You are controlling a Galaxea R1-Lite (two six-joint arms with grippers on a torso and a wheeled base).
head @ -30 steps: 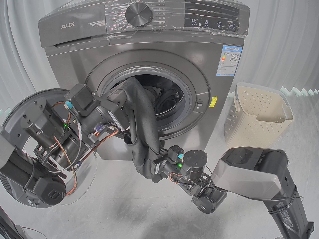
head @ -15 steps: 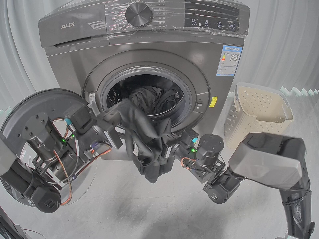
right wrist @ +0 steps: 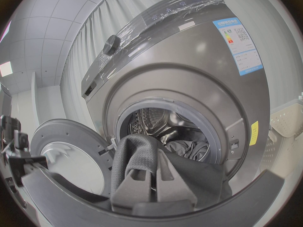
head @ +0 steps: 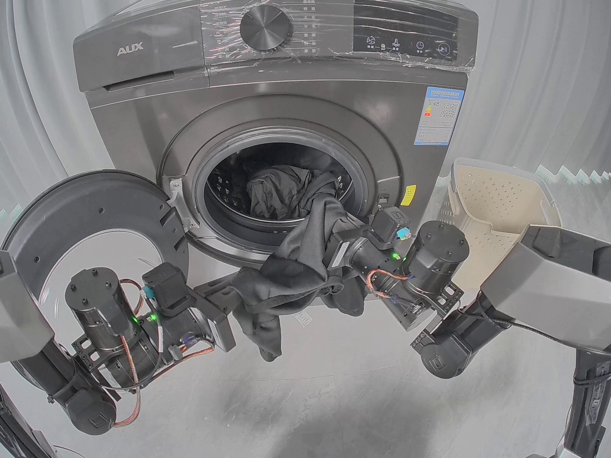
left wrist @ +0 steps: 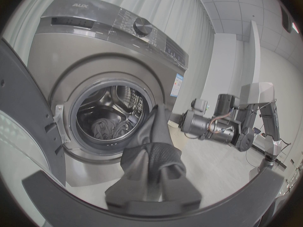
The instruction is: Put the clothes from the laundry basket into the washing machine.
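A dark grey garment [head: 299, 268] hangs out over the lower lip of the washing machine [head: 273, 90] drum opening, stretched between my two grippers. My left gripper [head: 230, 287] is low in front of the open door, slightly open, with the garment's lower end [left wrist: 154, 152] draped over its fingers. Just right of the opening's lower rim, my right gripper [head: 335, 254] is shut on the garment's upper fold [right wrist: 135, 155]. Other dark clothes [head: 283, 189] lie inside the drum. The beige laundry basket [head: 503, 198] stands right of the machine, partly behind my right arm.
The round machine door [head: 95, 224] is swung open to the left, close behind my left arm. Grey floor [head: 331, 389] spreads in front of the machine. White curtains [head: 541, 65] hang behind it.
My left gripper pulled back out of the drum opening and dropped low, taking the garment's end along. My right gripper rose from below the opening up to its right rim.
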